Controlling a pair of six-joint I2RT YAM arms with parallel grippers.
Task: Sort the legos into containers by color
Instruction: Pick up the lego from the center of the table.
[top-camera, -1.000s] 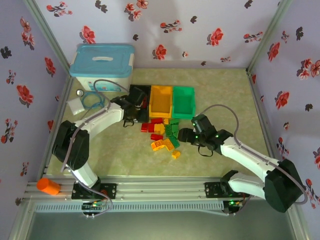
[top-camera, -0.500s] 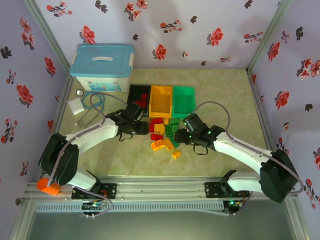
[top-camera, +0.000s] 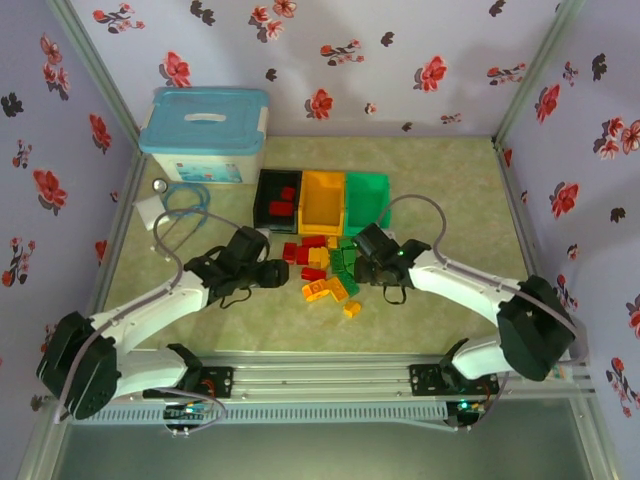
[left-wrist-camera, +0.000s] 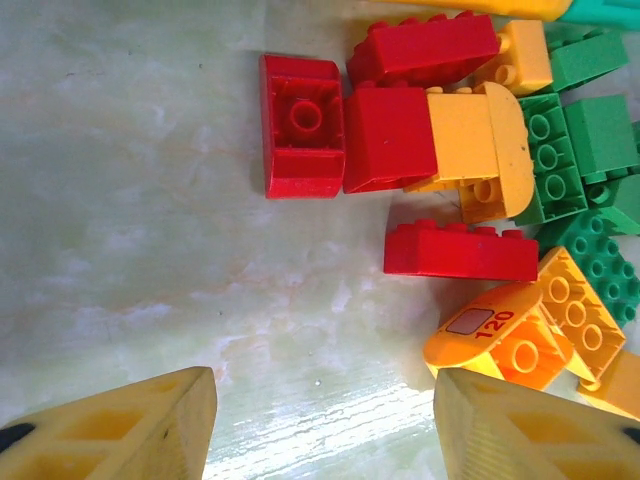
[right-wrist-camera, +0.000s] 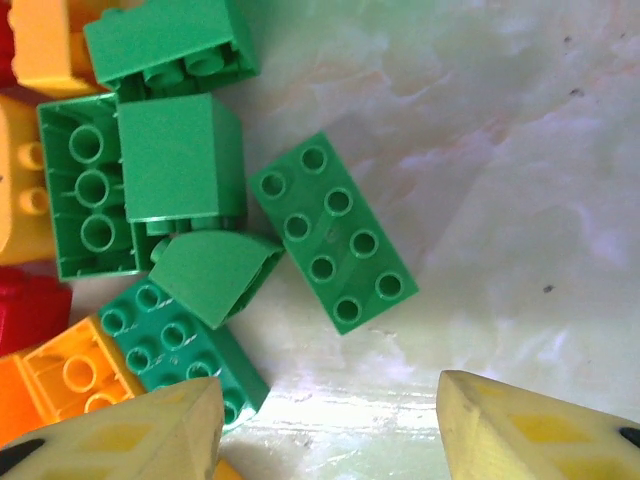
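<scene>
The right claw (right-wrist-camera: 330, 390), spread apart and empty, has the eight-stud green brick (right-wrist-camera: 333, 238) just ahead at twelve o'clock, long axis running eleven to five.

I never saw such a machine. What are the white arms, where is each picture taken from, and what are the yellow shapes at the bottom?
This robot has a left arm and a right arm, bolted at the near table edge. The wide picture is from a camera above and behind them. Each close picture is from one wrist camera; the yellow shapes are that arm's own fingers. The left pincer and the right pincer are open and hold nothing. On the table lies a pile of red, yellow-orange and green bricks, beside a black bin, an orange-yellow bin and a green bin.
</scene>
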